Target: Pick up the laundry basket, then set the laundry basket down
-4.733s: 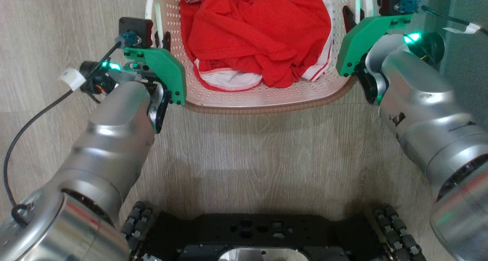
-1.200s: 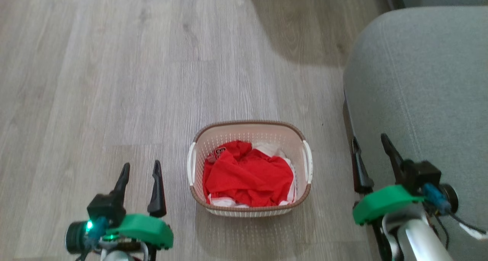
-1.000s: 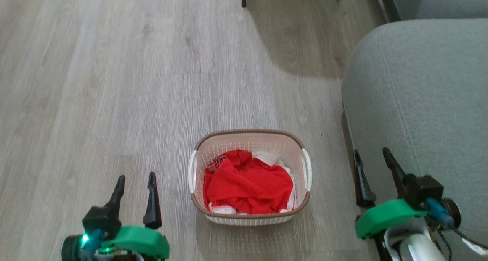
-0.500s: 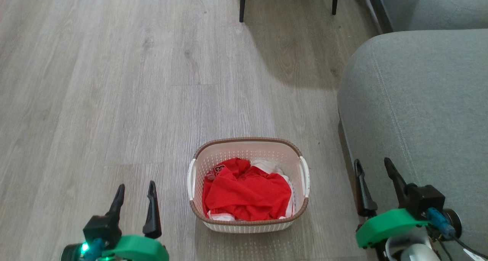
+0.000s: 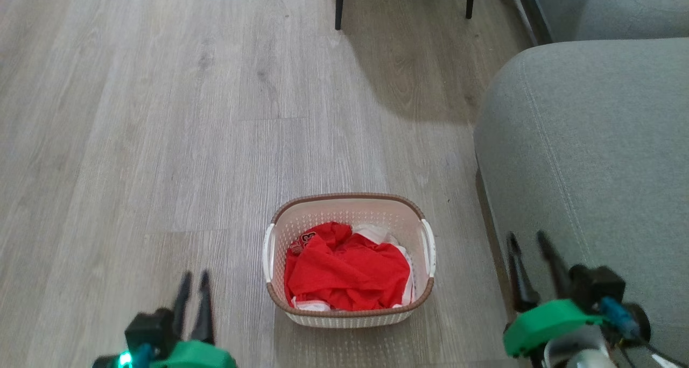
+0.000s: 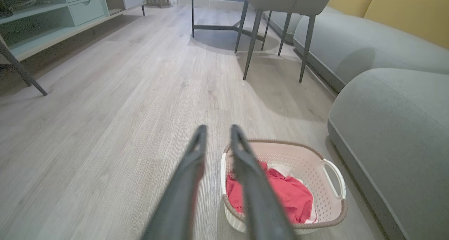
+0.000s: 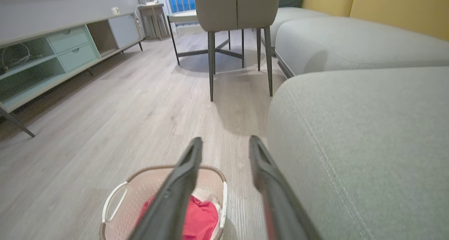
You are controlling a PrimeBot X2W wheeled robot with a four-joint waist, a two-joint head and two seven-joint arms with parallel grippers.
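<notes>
The laundry basket (image 5: 344,214) sits flat on the wood floor (image 5: 161,115) right beside the grey sofa (image 5: 592,142), red clothes (image 5: 347,274) inside. Left gripper (image 5: 195,277) is narrowed and empty, right gripper (image 5: 526,236) wider and empty, both well clear. So it's already set down.

Left gripper (image 6: 218,128), jaws narrowly apart, above wooden floor (image 6: 105,127); laundry basket (image 6: 301,162) holding red cloth (image 6: 287,198) sits beside grey sofa (image 6: 393,134).
</notes>
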